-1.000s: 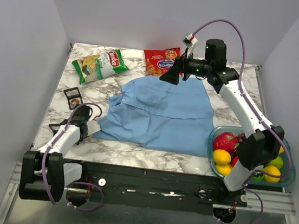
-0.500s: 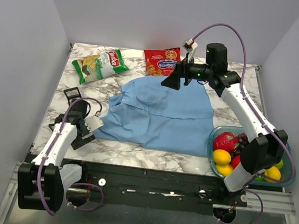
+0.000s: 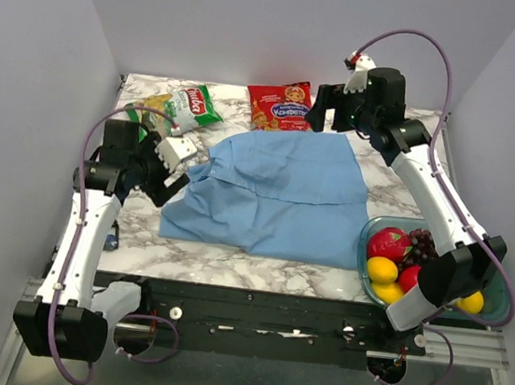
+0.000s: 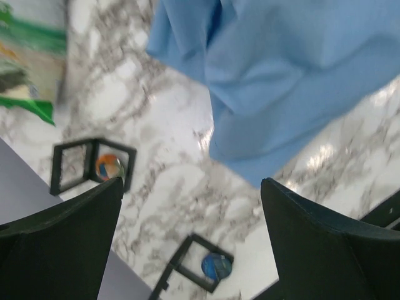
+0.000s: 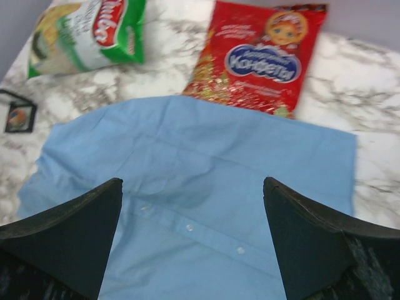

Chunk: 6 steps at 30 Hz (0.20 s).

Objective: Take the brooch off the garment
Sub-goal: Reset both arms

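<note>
The garment, a light blue shirt, lies spread on the marble table. In the left wrist view a tiny round dark blue brooch rests inside a small black square frame on the marble, apart from the shirt's corner. My left gripper hangs open high above it with nothing between its fingers; from above it sits over the shirt's left edge. My right gripper is raised over the shirt's far edge, open and empty, looking down at the button placket.
A green snack bag and a red sweets packet lie at the back. A bowl of fruit stands at the front right. A second black frame holding an orange item lies left of the shirt.
My left gripper opened wide and rose from the table's left front, swinging back toward the shirt's left edge. My right gripper drew back to the right, off the shirt.
</note>
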Tool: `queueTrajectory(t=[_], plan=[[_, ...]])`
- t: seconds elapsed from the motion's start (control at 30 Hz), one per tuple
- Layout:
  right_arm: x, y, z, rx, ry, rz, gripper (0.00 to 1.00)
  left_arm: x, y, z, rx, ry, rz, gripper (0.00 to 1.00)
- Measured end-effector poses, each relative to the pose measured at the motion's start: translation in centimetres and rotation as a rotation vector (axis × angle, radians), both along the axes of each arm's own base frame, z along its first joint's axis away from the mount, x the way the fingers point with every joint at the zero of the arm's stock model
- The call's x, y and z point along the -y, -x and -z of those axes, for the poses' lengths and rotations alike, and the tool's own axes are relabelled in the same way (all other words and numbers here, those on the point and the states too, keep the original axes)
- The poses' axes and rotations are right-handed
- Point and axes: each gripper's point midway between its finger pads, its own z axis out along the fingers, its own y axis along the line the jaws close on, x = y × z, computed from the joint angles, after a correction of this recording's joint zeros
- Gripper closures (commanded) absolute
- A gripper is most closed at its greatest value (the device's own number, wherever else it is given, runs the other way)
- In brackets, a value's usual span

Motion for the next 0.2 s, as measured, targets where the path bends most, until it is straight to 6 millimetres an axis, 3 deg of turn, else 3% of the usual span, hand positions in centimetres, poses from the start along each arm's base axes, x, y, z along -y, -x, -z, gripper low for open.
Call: queueTrajectory(t=[0.2], plan=[[3.8,-0.9,-3.9,0.133,0.059,0.185,0.01,1.8,-6.8,-6.0,0.130,0.239,-0.151,0.01]])
